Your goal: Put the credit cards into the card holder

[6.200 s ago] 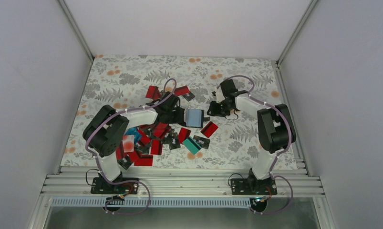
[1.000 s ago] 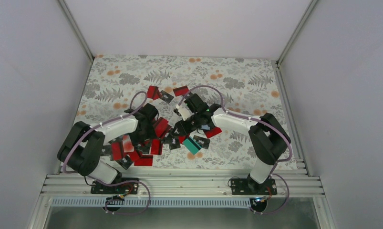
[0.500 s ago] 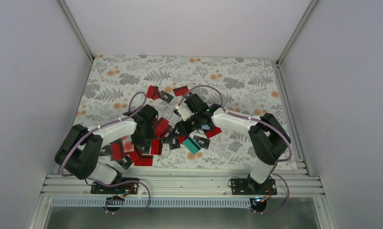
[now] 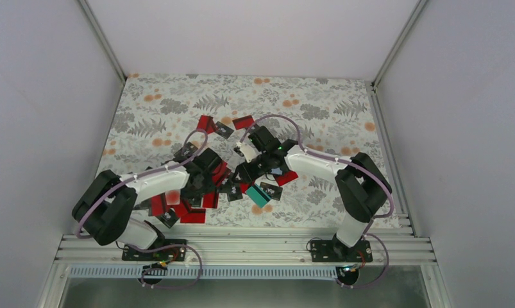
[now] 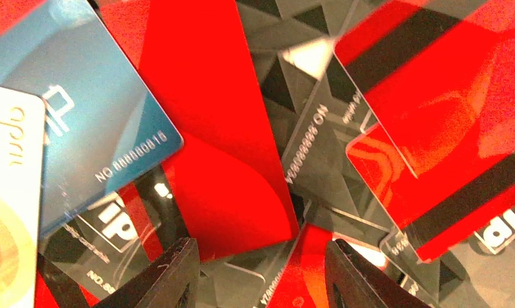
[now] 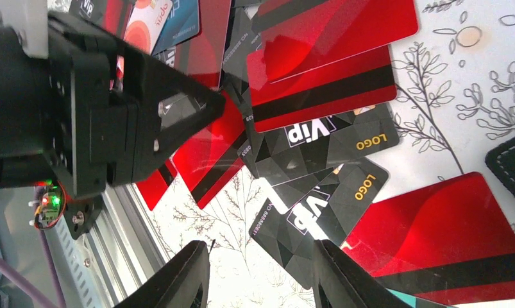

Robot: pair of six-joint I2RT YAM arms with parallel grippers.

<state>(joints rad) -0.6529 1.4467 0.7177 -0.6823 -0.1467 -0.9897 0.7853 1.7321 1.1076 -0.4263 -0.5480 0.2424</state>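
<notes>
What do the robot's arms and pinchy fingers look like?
The left arm and right arm have white tubes, chunky black joints and looping purple cables. The left gripper and right gripper each have two pointed black fingers.

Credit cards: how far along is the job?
Done: nothing visible; the credit cards lie scattered on the cloth. In hand: no card; the left gripper open over a red card, the right gripper open near a corner of what looks like the card holder. Left: apparently every card.
</notes>
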